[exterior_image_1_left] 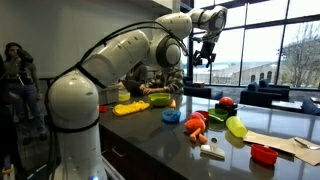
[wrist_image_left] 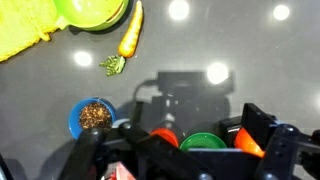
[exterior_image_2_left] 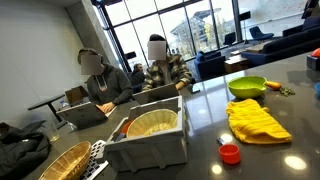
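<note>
Yellow cloth [wrist_image_left: 18, 38] lies rumpled at the left edge of the wrist view, just beside the lime-green bowl [wrist_image_left: 95, 12]. Both sit at the far rim of what I see, probably pushed aside to keep the middle of the dark counter [wrist_image_left: 255, 60] open. Next to the bowl's rim a toy carrot [wrist_image_left: 130, 28] lies tilted with its leafy end pointing down the picture. It looks dropped rather than arranged.

Lower down, a blue bowl [wrist_image_left: 95, 116] filled with brown grains stands upright and alone, apart from the carrot. As I judge it, that gap leaves room to come at the bowl from any side.

Further right, a green round piece [wrist_image_left: 205, 143] and an orange piece [wrist_image_left: 165, 135] show directly under the gripper [wrist_image_left: 175, 138], partly hidden by it. I cannot tell what they are.

The fingers [wrist_image_left: 268, 128] stand wide apart and hold nothing. In an exterior view the gripper [exterior_image_1_left: 206, 48] hangs high over the counter, well clear of everything on it. I read that height as a lookout post that lets the wrist camera take in bowl, carrot and cloth at once.
</note>
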Robot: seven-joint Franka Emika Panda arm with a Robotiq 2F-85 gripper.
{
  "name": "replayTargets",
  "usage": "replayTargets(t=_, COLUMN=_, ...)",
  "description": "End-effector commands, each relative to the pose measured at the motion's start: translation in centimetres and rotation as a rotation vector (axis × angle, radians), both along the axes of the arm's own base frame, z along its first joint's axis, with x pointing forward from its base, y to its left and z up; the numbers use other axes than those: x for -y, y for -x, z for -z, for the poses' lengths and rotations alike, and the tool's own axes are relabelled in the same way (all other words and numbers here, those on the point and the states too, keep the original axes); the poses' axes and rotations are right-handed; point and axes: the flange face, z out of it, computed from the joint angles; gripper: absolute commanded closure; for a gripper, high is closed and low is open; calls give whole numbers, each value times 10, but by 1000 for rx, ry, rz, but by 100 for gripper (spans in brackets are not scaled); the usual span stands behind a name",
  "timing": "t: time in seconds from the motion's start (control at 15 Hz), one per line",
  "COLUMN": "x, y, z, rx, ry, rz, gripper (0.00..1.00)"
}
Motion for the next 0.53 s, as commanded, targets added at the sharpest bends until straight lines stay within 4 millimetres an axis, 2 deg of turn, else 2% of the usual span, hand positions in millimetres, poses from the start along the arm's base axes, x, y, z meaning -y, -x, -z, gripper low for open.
replayTargets(t=0.0, x=12, y=9, z=-12, rx=75, ry=-62, rz=-177, gripper=0)
replayTargets(t=0.27, x=37, y=21, z=1, rx=106, ry=-120, rz=-389, gripper=0)
replayTargets(t=0.33, x=27, y=12, z=3, rx=88, ry=-73, rz=-306, gripper=0)
replayTargets(t=0.47, x=38, y=16, z=8, rx=97, ry=-90, rz=-357, gripper=0)
